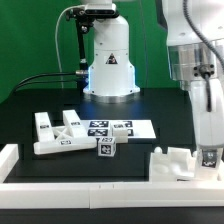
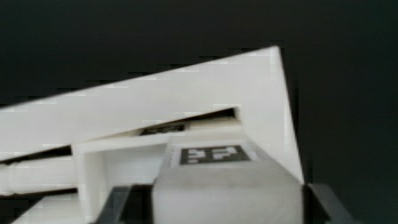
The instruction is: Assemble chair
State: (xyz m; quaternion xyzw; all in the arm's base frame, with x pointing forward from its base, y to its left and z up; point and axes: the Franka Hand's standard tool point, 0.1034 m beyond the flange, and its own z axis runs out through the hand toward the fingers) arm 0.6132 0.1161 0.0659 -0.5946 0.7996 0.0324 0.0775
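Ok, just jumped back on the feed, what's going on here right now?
The arm is down at the exterior view's right, and its fingers look closed on a tagged white chair part, low near the table and right beside a notched white piece. The other chair pieces lie untouched at the exterior view's left: a group of white blocks and a small tagged cube, which sits just in front of the marker board.

The arm (image 1: 190,60) hangs upright at three o'clock; its gripper (image 1: 208,157), pointing down at four o'clock, clamps a chair part (image 2: 222,190).
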